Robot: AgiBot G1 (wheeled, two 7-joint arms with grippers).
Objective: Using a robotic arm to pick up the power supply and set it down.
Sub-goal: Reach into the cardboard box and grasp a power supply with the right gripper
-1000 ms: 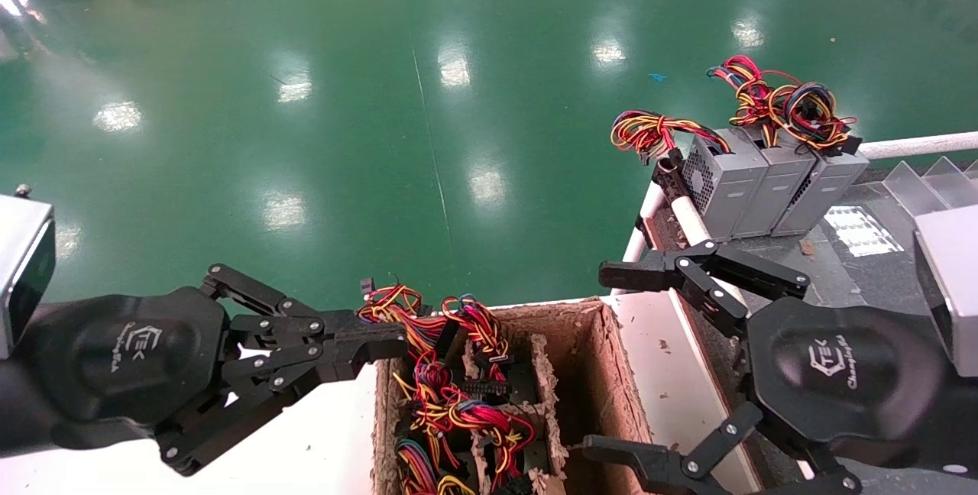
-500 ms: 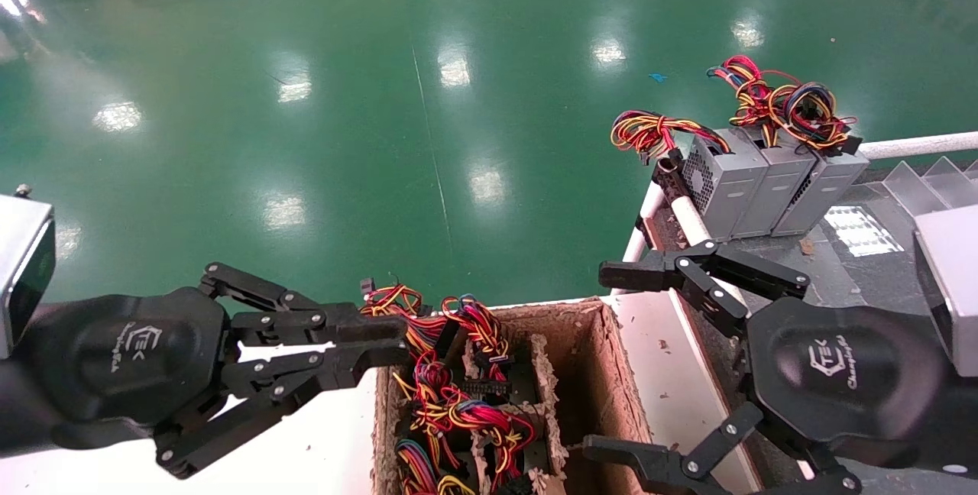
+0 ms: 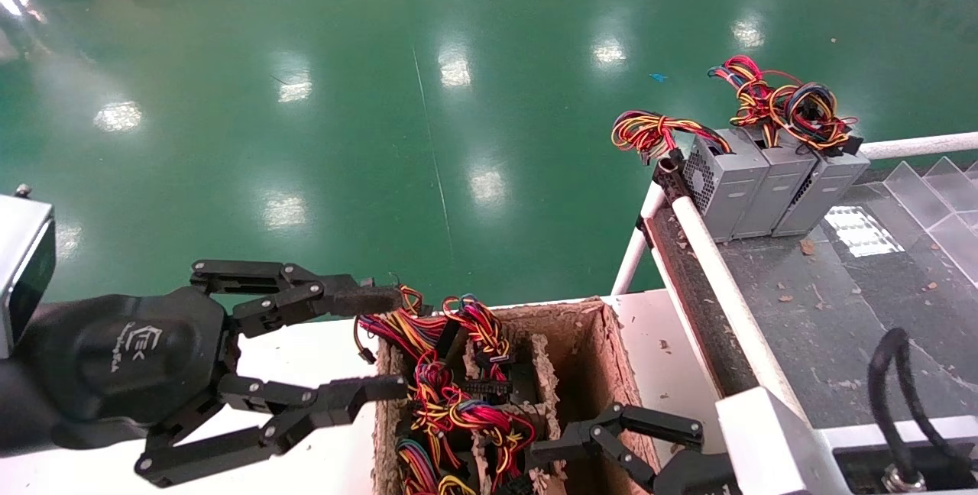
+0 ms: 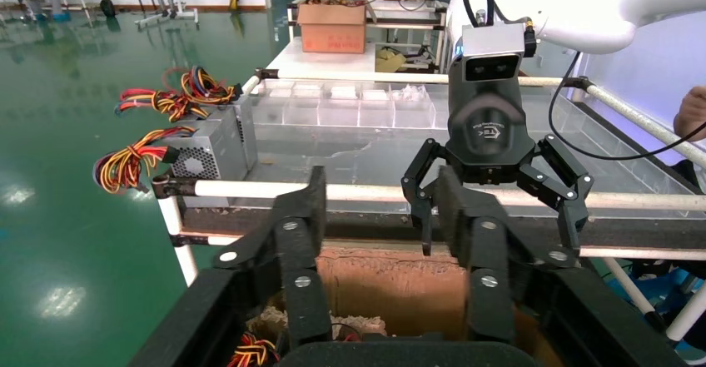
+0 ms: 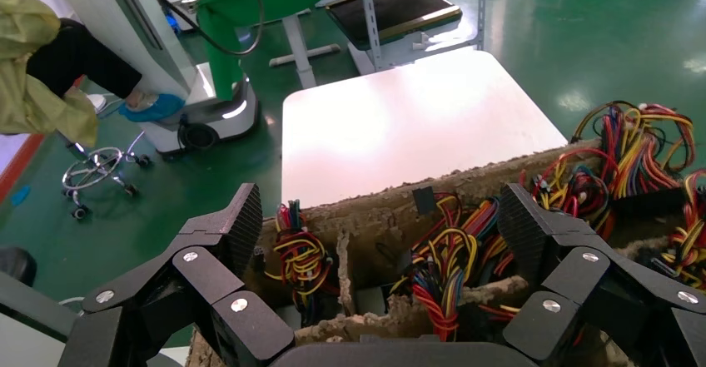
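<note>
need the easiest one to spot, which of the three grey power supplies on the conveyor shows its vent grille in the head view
The end one nearest the white rail: that power supply shows a perforated grille on its open side. The other two stand packed behind it, their sides mostly hidden.

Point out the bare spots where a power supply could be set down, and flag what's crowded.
Bare: the dark shelf right of the white rail, nearer than the three supplies; the white table under the open left claw. Crowded: the wire-filled box, open right claw over it.
</note>
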